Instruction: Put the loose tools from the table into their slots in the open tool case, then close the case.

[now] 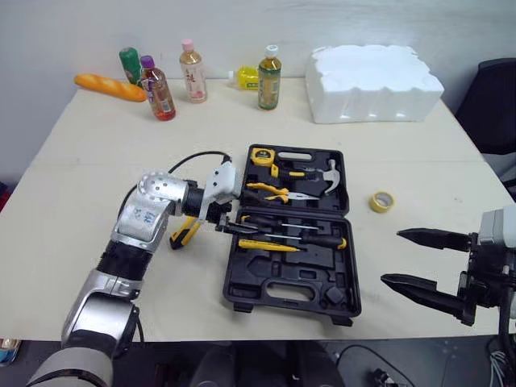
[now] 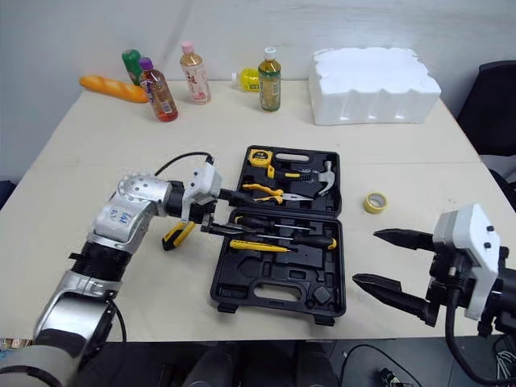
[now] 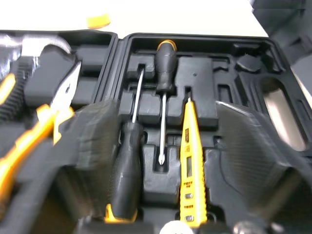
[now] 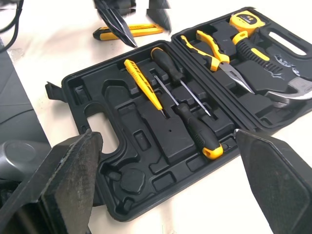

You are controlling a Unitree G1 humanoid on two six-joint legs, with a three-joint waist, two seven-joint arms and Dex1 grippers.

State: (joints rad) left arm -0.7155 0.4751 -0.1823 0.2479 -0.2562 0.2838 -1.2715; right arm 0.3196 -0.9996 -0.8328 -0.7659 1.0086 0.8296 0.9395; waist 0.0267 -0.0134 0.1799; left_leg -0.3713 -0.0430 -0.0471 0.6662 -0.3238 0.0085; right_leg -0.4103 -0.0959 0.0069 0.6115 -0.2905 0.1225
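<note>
Centre frame: case (image 1: 260, 272) open, screwdrivers (image 1: 300, 236) slotted | left fingers (image 1: 232, 223) spread, empty, over its left edge, lined up with slots, probably for seating | knife (image 1: 184, 234) loose on surface (image 1: 81, 161) just left | right fingers (image 1: 393, 256) released, lower right, clear of work

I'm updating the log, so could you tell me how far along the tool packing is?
Done: screwdrivers, tester pen, pliers, hammer and tape measure sit in the case. In hand: nothing; the open left gripper hovers over the screwdrivers. Left: utility knife and tape roll on the table, case open.
</note>
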